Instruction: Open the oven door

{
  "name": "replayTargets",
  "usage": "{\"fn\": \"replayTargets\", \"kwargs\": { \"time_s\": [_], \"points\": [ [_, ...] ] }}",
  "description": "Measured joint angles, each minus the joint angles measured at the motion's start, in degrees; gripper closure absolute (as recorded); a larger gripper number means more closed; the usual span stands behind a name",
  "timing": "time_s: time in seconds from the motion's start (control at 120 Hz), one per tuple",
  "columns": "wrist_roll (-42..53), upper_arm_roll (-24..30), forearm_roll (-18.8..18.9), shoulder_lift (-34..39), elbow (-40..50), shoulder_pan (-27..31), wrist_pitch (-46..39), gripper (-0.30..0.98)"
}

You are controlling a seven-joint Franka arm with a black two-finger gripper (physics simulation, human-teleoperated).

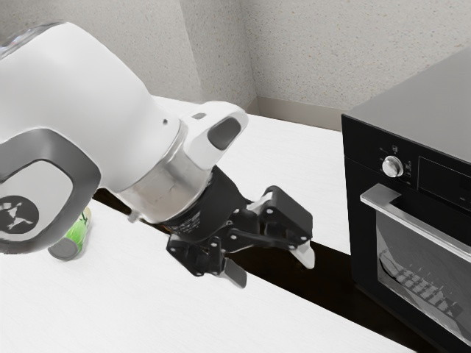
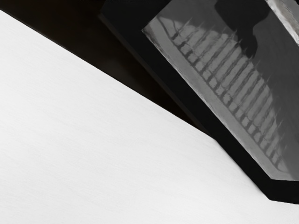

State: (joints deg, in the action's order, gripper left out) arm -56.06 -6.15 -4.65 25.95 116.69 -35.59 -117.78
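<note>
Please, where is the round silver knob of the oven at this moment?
The round silver knob is at the exterior view's right, on the oven's black front, just above one end of the metal handle and beside the dark panel.

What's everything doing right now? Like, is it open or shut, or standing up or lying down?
Oven door: shut.
Handle: nothing touching it.
Knob: can't tell if it's on or off.
Gripper: open, empty.
Green thing: looks like it's lying on its side, partly hidden.
</note>
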Motion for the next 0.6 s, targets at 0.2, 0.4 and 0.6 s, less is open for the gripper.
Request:
{"fn": "replayTargets", "kwargs": {
  "time_s": [0.2, 0.4, 0.6],
  "points": [
    [-18.02, 0.38, 4.17, -2.59, 0.13, -2.3, -11.01, 0.0],
    [-32.01, 1.87, 6.73, -5.8, -0.7, -3.63, -17.2, 0.0],
    [-42.06, 2.9, 7.23, -6.1, -0.2, -3.58, -20.49, 0.0]
  ]
}}
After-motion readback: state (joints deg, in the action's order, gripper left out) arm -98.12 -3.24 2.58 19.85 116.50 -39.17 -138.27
